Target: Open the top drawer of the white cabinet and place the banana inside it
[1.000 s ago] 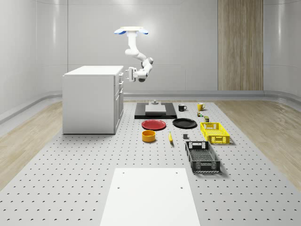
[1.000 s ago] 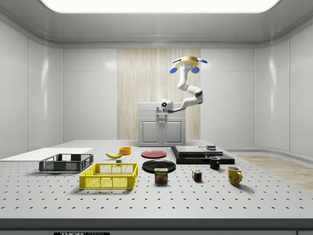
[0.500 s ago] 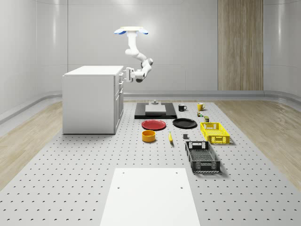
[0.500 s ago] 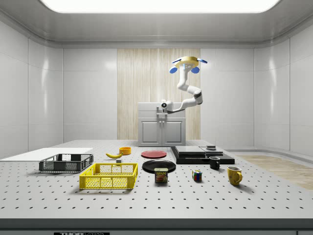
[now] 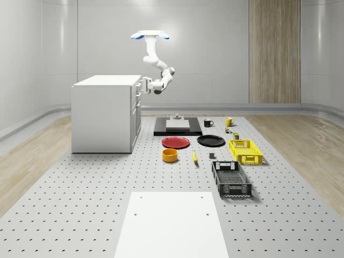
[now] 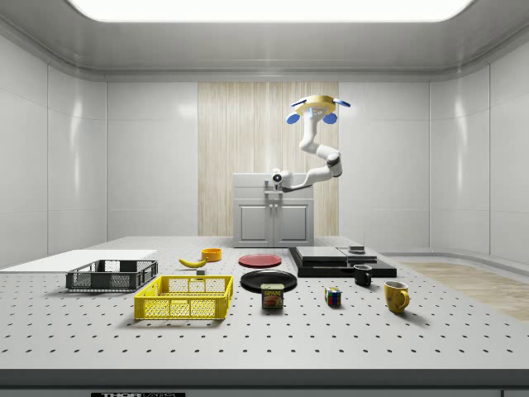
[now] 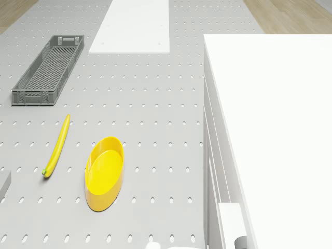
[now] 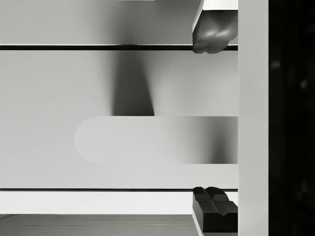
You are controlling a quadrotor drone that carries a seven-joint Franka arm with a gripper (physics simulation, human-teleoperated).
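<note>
Wrist view: our fingertips (image 8: 212,34) are standing wide apart on either side of the top drawer's handle (image 8: 157,140), apparently not yet touching it. We are hovering beside the white cabinet (image 5: 105,113), gripper (image 5: 143,85) at its front. Our banana (image 7: 57,146) is lying on the table (image 5: 80,204) beside the yellow bowl (image 7: 105,172).

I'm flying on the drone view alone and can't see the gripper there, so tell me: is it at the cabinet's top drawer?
Observer: Yes. In the whole-scene view the gripper is at the top of the white cabinet's front.
Operator: Is it around the handle?
Observer: In the wrist view the handle lies between the open fingers, not clamped.
Operator: And the drone?
Observer: The drone hovers in front of the cabinet, higher than its top.
</note>
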